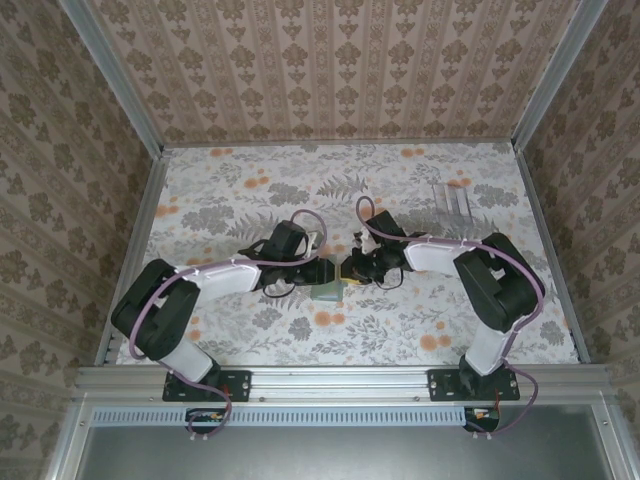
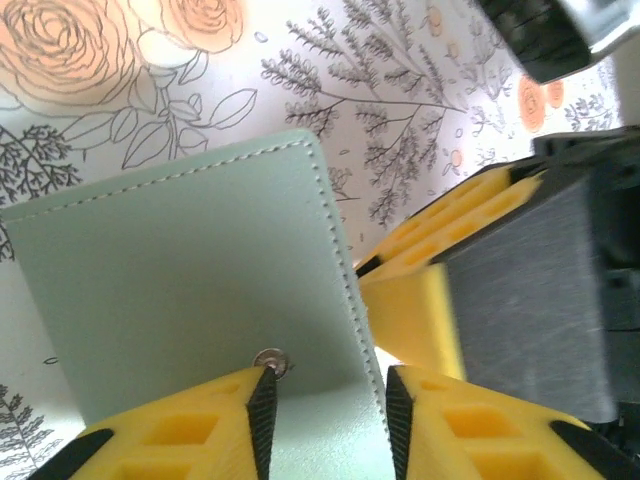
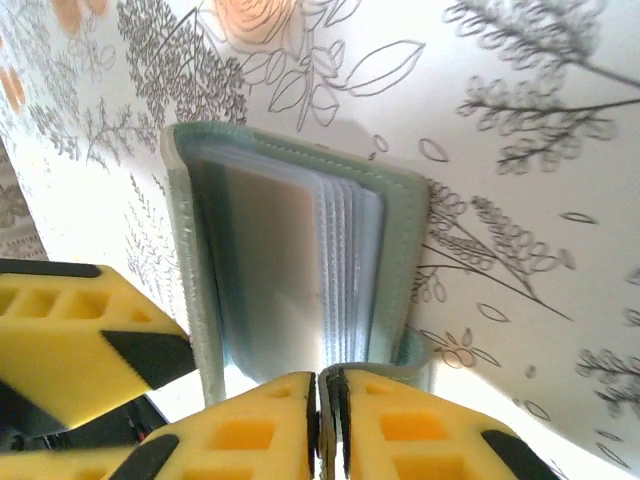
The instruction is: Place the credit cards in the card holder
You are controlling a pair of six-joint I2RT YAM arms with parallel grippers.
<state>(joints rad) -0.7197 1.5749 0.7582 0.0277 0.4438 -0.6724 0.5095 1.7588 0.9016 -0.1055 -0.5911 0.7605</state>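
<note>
1. From above, we see the card holder (image 1: 325, 292) on the floral worktop (image 1: 250, 190), right where the left tool (image 1: 322, 272) and the right tool (image 1: 358, 268) meet. Neither arm is clearly nearer.
2. At the left wrist, the holder's (image 2: 190, 270) outer face fills the middle, with its snap stud (image 2: 268, 358) near the tips. The left tool (image 2: 327, 385) stands part-open and straddles the near corner. We make out no clamping. The right tool's fingers (image 2: 420, 300) sit just beside the holder's right edge.
3. At the right wrist, the holder (image 3: 300, 250) is edge-on and ajar, with clear sleeves (image 3: 345, 260) fanned inside. Its spine is away from the tool and its mouth faces it. The right tool (image 3: 325, 395) is almost closed, and we judge it pinches one cover's free edge. A pale panel inside may be a card; we cannot tell. Any card would go in mouth-first, toward the spine.
</note>
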